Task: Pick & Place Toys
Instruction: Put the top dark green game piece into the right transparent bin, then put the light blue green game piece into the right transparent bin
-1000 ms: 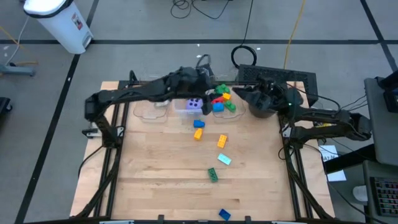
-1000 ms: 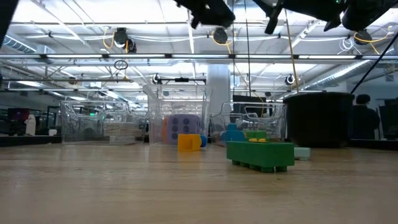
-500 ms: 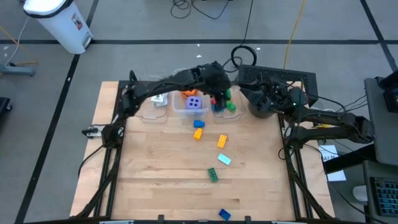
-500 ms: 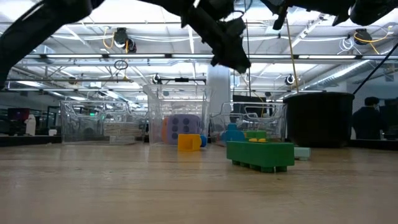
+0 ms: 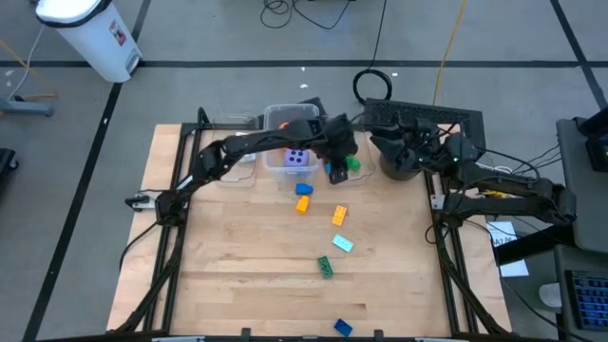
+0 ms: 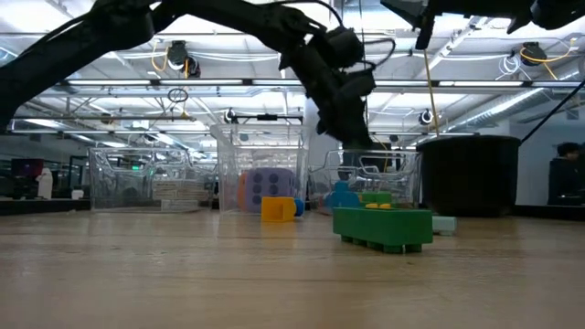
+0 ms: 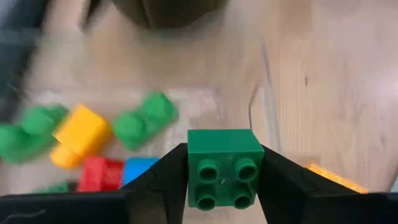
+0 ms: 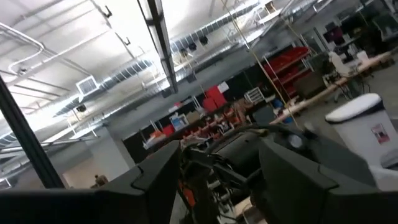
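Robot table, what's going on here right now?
The left arm is reaching across the far side of the table, its pincer shut on a green brick, above a clear bin of mixed bricks. A purple die sits in the next clear bin. Several loose bricks lie on the table. The right arm waits with its pincer raised beside the black pot.

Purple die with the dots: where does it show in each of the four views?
High view: purple die in a clear bin, beside the left gripper.
Low view, behind the bin's clear wall.
Left wrist view: not in it.
Right wrist view: not in it.
Shared landmark: black pot.
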Robot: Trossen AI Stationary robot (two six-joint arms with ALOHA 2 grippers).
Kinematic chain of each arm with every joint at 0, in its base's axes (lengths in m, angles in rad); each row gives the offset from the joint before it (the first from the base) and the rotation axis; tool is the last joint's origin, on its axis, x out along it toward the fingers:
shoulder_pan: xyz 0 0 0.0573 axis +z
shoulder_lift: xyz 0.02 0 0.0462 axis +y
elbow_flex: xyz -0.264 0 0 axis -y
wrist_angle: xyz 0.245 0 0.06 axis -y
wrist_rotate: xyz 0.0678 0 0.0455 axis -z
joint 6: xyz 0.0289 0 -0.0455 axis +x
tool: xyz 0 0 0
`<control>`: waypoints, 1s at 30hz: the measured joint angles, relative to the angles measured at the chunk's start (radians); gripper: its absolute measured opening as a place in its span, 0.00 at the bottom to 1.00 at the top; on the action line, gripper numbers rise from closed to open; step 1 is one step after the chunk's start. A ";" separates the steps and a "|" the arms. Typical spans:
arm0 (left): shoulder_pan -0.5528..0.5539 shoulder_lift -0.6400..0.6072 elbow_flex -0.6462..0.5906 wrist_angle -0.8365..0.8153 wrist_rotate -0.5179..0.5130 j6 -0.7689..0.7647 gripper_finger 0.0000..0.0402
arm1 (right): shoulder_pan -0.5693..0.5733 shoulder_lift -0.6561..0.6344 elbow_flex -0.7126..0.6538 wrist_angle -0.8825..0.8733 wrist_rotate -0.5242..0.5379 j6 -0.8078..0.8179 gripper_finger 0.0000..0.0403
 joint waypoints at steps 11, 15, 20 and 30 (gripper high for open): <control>-0.019 0.033 0.000 -0.013 -0.036 0.006 0.35 | 0.002 0.002 0.000 -0.031 0.000 0.000 0.52; -0.013 0.033 0.000 -0.015 -0.038 -0.010 0.42 | 0.002 0.002 0.000 -0.035 0.000 0.000 0.52; -0.011 0.033 -0.001 -0.020 -0.039 -0.018 0.51 | 0.002 0.002 0.000 -0.037 -0.002 0.004 0.52; -0.011 0.033 0.022 -0.014 -0.063 -0.066 0.56 | 0.002 0.002 0.000 -0.038 -0.003 0.005 0.52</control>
